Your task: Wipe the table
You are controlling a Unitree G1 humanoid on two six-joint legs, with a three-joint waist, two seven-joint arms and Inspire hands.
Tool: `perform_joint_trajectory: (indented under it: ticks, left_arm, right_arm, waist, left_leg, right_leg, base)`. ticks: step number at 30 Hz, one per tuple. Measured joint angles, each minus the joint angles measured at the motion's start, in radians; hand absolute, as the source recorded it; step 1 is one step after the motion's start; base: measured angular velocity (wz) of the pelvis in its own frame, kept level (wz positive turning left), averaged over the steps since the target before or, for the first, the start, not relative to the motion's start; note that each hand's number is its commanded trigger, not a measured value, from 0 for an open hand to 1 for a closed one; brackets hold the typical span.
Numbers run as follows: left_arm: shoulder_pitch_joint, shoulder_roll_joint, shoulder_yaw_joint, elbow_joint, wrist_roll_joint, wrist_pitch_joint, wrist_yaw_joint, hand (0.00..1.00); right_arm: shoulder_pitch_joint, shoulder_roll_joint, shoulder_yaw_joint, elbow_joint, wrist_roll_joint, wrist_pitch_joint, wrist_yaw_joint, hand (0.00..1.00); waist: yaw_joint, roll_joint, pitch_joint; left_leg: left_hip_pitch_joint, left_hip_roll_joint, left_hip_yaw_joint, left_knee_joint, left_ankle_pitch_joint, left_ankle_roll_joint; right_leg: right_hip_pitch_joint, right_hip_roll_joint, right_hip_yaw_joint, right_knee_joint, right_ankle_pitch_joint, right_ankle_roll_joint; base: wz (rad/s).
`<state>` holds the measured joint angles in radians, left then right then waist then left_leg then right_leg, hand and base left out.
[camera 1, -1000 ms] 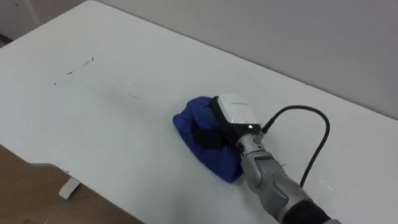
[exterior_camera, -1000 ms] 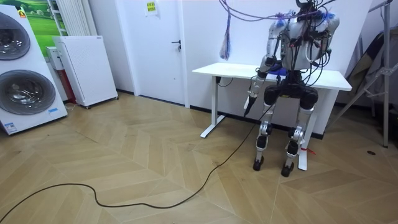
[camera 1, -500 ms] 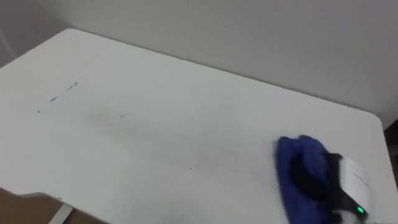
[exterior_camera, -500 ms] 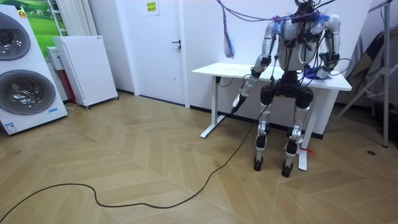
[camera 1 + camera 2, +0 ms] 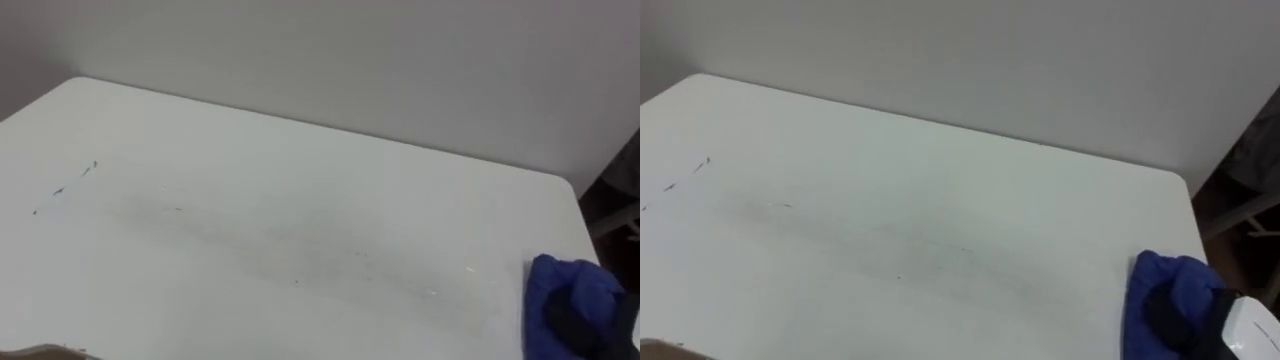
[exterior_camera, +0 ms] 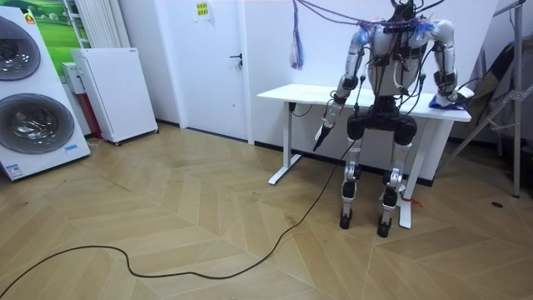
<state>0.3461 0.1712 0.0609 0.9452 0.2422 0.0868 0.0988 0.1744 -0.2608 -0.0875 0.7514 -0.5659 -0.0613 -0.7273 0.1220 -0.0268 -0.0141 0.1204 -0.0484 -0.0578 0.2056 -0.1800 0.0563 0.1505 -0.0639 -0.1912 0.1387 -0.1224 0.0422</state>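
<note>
The white table (image 5: 250,230) carries faint dark marks near its left end (image 5: 62,186) and a few small specks in the middle. A crumpled blue cloth (image 5: 1168,288) lies at the table's front right corner, close to the right edge. My right hand (image 5: 1188,318) rests on top of it, dark fingers curled into the folds. In the room view I stand at the table's front, facing it, right hand (image 6: 442,97) out at the room view's right end. My left hand (image 6: 321,137) hangs loose below the table's edge with straight fingers.
A plain wall runs right behind the table (image 5: 940,60). Beyond the right edge stands a dark folded frame (image 5: 615,200). In the room view a white cabinet (image 6: 117,92) and stacked washing machines (image 6: 33,92) stand far off at the room view's left.
My right hand has swept the blue cloth from the table's middle to its right end. The eye view has shifted right with it. The left arm swung slightly outward.
</note>
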Motion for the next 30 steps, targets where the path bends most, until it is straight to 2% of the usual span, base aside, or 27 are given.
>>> perform_joint_trajectory:
  ticks: [2, 4, 5, 6, 8, 10, 15, 17, 19, 21, 24, 26, 27, 29, 30]
  left_arm:
    - [-0.005, -0.005, -0.024, 0.011, 0.001, 0.006, -0.001, 0.00]
    - [-0.008, -0.006, -0.032, 0.021, 0.001, 0.018, -0.001, 0.00]
    - [-0.007, -0.006, -0.043, 0.019, 0.001, 0.023, -0.001, 0.00]
    - [-0.006, -0.007, -0.048, 0.017, 0.000, 0.026, -0.002, 0.00]
    - [-0.002, -0.007, -0.058, 0.014, 0.004, 0.041, -0.003, 0.00]
    - [0.009, -0.007, -0.058, 0.007, 0.006, 0.054, -0.012, 0.00]
    - [0.054, -0.007, -0.067, -0.041, 0.005, 0.069, -0.051, 0.00]
    - [0.055, -0.010, -0.068, -0.044, 0.002, 0.069, -0.064, 0.00]
    - [0.044, -0.013, -0.068, -0.045, 0.002, 0.078, -0.068, 0.00]
    - [0.039, -0.014, -0.066, -0.055, 0.003, 0.083, -0.069, 0.00]
    - [0.025, -0.015, -0.065, -0.056, 0.010, 0.083, -0.068, 0.00]
    - [0.002, -0.014, -0.051, -0.048, 0.036, 0.083, -0.069, 0.00]
    - [-0.007, -0.014, -0.041, -0.041, 0.036, 0.082, -0.069, 0.00]
    - [-0.025, -0.005, 0.004, -0.021, 0.034, 0.075, -0.062, 0.00]
    - [-0.027, -0.001, 0.017, -0.021, 0.033, 0.072, -0.062, 0.00]
  right_arm:
    - [-0.004, 0.010, 0.080, -0.107, -0.074, 0.061, 0.070, 1.00]
    - [-0.012, 0.019, 0.159, -0.199, -0.152, 0.088, 0.131, 1.00]
    - [-0.039, 0.023, 0.211, -0.235, -0.200, 0.100, 0.161, 1.00]
    - [-0.056, 0.030, 0.235, -0.247, -0.218, 0.108, 0.176, 1.00]
    - [-0.137, 0.054, 0.322, -0.258, -0.265, 0.122, 0.238, 1.00]
    - [-0.189, 0.067, 0.353, -0.258, -0.314, 0.129, 0.284, 1.00]
    - [-0.235, 0.086, 0.399, -0.254, -0.369, 0.145, 0.335, 1.00]
    - [-0.232, 0.088, 0.400, -0.245, -0.364, 0.145, 0.337, 1.00]
    - [-0.227, 0.088, 0.398, -0.227, -0.363, 0.143, 0.328, 1.00]
    - [-0.223, 0.089, 0.385, -0.188, -0.364, 0.121, 0.304, 1.00]
    - [-0.205, 0.081, 0.365, -0.113, -0.354, 0.061, 0.208, 1.00]
    - [-0.139, 0.069, 0.312, -0.093, -0.331, 0.023, 0.103, 1.00]
    - [-0.124, 0.067, 0.297, -0.087, -0.322, 0.015, 0.079, 1.00]
    - [-0.081, 0.059, 0.249, -0.064, -0.271, -0.008, 0.000, 1.00]
    - [-0.073, 0.056, 0.243, -0.057, -0.253, -0.012, -0.017, 1.00]
  waist:
    - [0.034, 0.000, 0.0023]
    - [0.059, 0.001, 0.0106]
    - [0.073, 0.002, 0.0217]
    - [0.079, 0.003, 0.0269]
    - [0.109, 0.004, 0.0313]
    - [0.132, 0.006, 0.0353]
    - [0.149, 0.006, 0.0324]
    - [0.153, 0.007, 0.0246]
    - [0.149, 0.008, 0.0214]
    - [0.136, 0.008, 0.0159]
    - [0.111, 0.018, 0.0113]
    - [0.082, 0.015, 0.0099]
    - [0.074, 0.013, 0.0109]
    - [0.048, 0.024, 0.0067]
    - [0.046, 0.027, 0.0051]
  left_leg:
    - [-0.005, 0.001, -0.005, -0.001, -0.001, -0.003]
    - [-0.006, 0.004, -0.012, -0.002, -0.003, -0.007]
    - [-0.008, 0.004, -0.017, -0.003, -0.001, -0.009]
    - [-0.010, 0.004, -0.021, -0.003, -0.001, -0.010]
    - [-0.024, 0.003, -0.033, -0.002, 0.001, -0.013]
    - [-0.029, 0.002, -0.036, -0.001, 0.002, -0.013]
    - [-0.040, -0.002, -0.049, -0.001, 0.008, -0.012]
    - [-0.037, 0.000, -0.046, -0.001, 0.008, -0.013]
    - [-0.035, -0.001, -0.046, 0.000, 0.008, -0.013]
    - [-0.029, -0.002, -0.047, 0.001, 0.008, -0.012]
    - [-0.021, 0.000, -0.014, 0.013, 0.002, -0.006]
    - [-0.020, 0.002, 0.038, 0.032, -0.010, 0.002]
    - [-0.020, 0.000, 0.047, 0.038, -0.013, 0.006]
    - [-0.021, 0.002, 0.101, 0.055, -0.027, 0.024]
    - [-0.021, 0.003, 0.111, 0.063, -0.035, 0.028]
  right_leg:
    - [-0.012, 0.004, -0.001, 0.009, 0.000, -0.007]
    - [-0.015, 0.008, -0.004, 0.014, -0.004, -0.013]
    - [-0.020, 0.009, -0.007, 0.015, -0.006, -0.015]
    - [-0.024, 0.009, -0.008, 0.016, -0.006, -0.016]
    - [-0.034, 0.010, -0.014, 0.014, -0.007, -0.018]
    - [-0.037, 0.010, -0.016, 0.014, -0.008, -0.018]
    - [-0.037, 0.006, -0.033, 0.014, -0.008, -0.017]
    - [-0.036, 0.008, -0.032, 0.013, -0.008, -0.018]
    - [-0.032, 0.007, -0.032, 0.013, -0.008, -0.018]
    - [-0.028, 0.006, -0.033, 0.013, -0.008, -0.018]
    - [-0.023, -0.004, -0.032, 0.037, -0.018, -0.014]
    - [-0.047, -0.033, -0.032, 0.109, -0.049, -0.008]
    - [-0.054, -0.040, -0.030, 0.124, -0.053, -0.005]
    - [-0.067, -0.053, -0.005, 0.153, -0.056, 0.004]
    - [-0.072, -0.058, -0.004, 0.160, -0.056, 0.005]
  base:
    - [-0.25]
    - [-0.07]
    - [0.05]
    - [0.12]
    - [0.14]
    - [0.11]
    - [0.14]
    - [0.00]
    - [0.00]
    - [0.00]
    - [0.03]
    - [0.12]
    - [-0.05]
    - [-0.36]
    - [-0.62]
